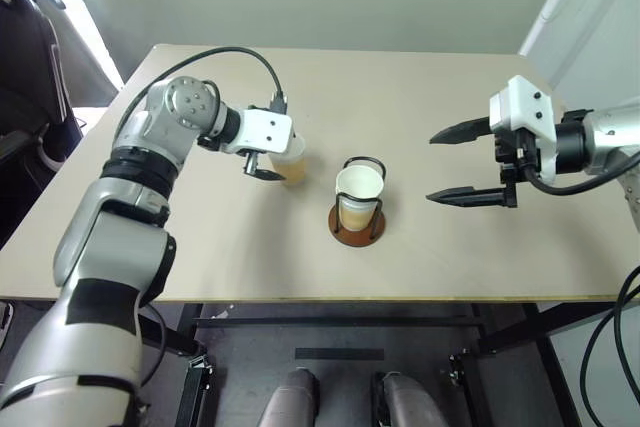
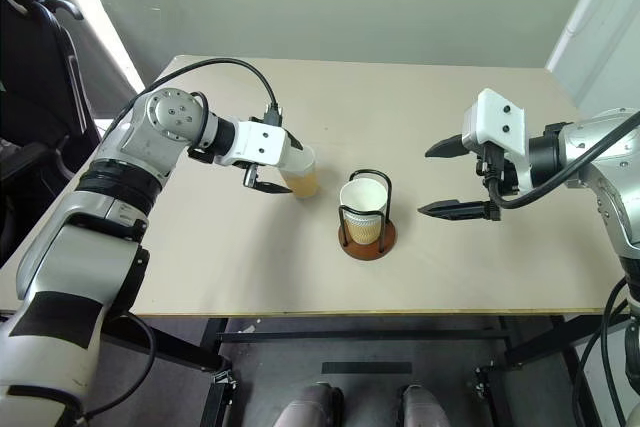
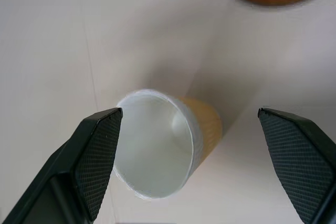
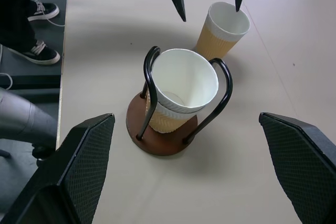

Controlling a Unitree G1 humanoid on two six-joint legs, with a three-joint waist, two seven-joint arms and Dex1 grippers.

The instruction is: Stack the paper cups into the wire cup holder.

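Tabletop (image 1: 450,107) bears plain paper cups (image 4: 181,85), seemingly unprinted, unlabelled.

The left arm is extended forward from the near left, bent at the elbow, with its wrist turned toward the right. The left end effector (image 1: 268,164) is pitched downward, and its 2 black fingers (image 3: 94,161) are spread wide apart. The right arm is reached in from the right edge, with its forearm held roughly level and directed left. The right end effector (image 1: 448,164) is held above the surface; its 2 fingers (image 1: 462,196) are parted to a wide gap, 1 farther and 1 nearer, and nothing is gripped between them.
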